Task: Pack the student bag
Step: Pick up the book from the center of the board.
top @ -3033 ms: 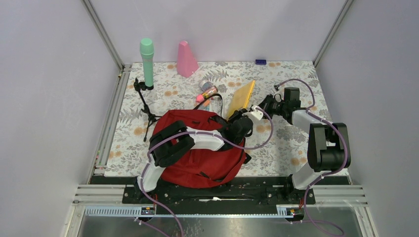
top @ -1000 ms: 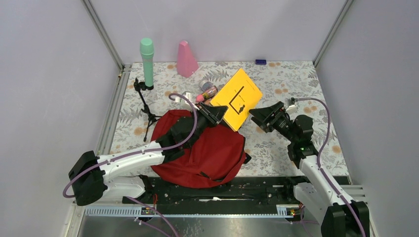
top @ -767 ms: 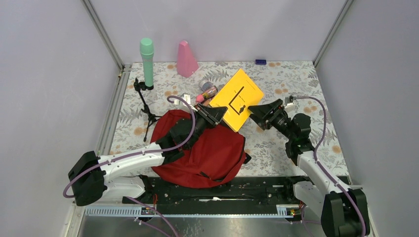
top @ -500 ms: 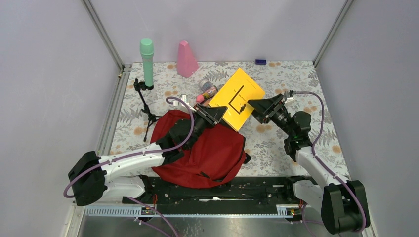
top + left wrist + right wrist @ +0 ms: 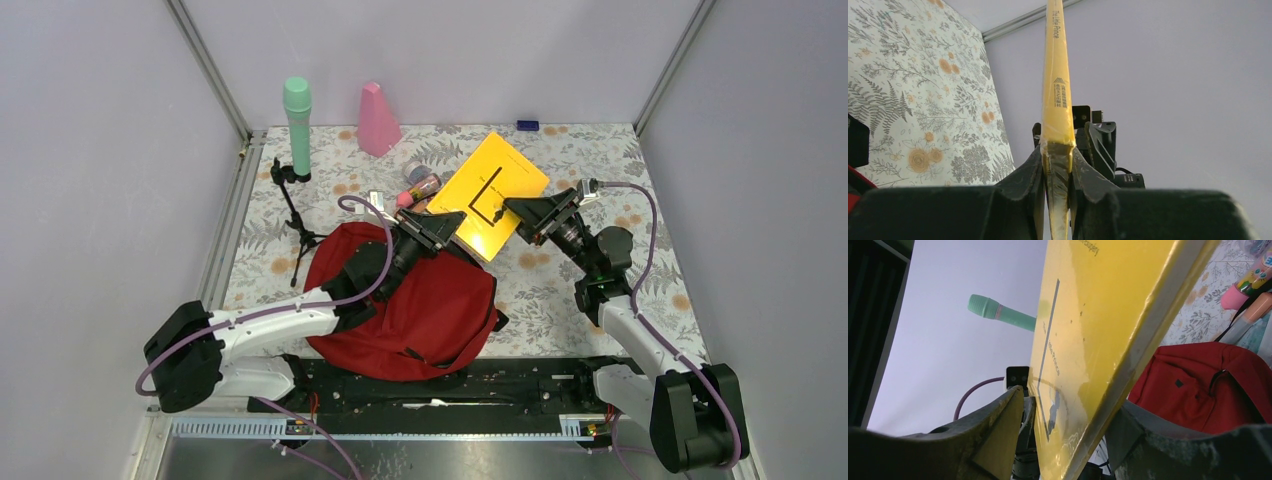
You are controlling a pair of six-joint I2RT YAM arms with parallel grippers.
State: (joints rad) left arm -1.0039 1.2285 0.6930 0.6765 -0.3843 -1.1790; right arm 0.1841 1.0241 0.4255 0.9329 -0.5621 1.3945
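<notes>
Since half a second ago the yellow book (image 5: 490, 195) has swung up and toward the far right, and the right gripper (image 5: 530, 215) has risen with it. The student bag (image 5: 410, 300) has not shifted. It lies slumped on the floral cloth (image 5: 600, 160) just left of centre, its near side at the table's near edge by the arm bases, with the left arm stretched across its top. The left gripper (image 5: 432, 228) sits just past the bag's far edge and grips the book's near left corner. In the left wrist view its fingers (image 5: 1023, 175) are pressed narrow against both faces of the book (image 5: 1058, 100), which is seen edge-on. The right gripper meets the book's right side. In the right wrist view the book (image 5: 1088, 340) stands slanted between the fingers (image 5: 998, 415), which sit fairly wide apart. I cannot tell whether both pads press the cover or only straddle it. Below the book, that view also shows part of the red bag (image 5: 1208, 380). Just beyond the bag, partly under the raised book, lies a small cluster of markers (image 5: 420, 185). A black tripod (image 5: 295, 215) stands to the bag's left. Along the far edge are a green microphone (image 5: 297, 125), a pink cone (image 5: 377, 120) and a small blue object (image 5: 527, 125).
</notes>
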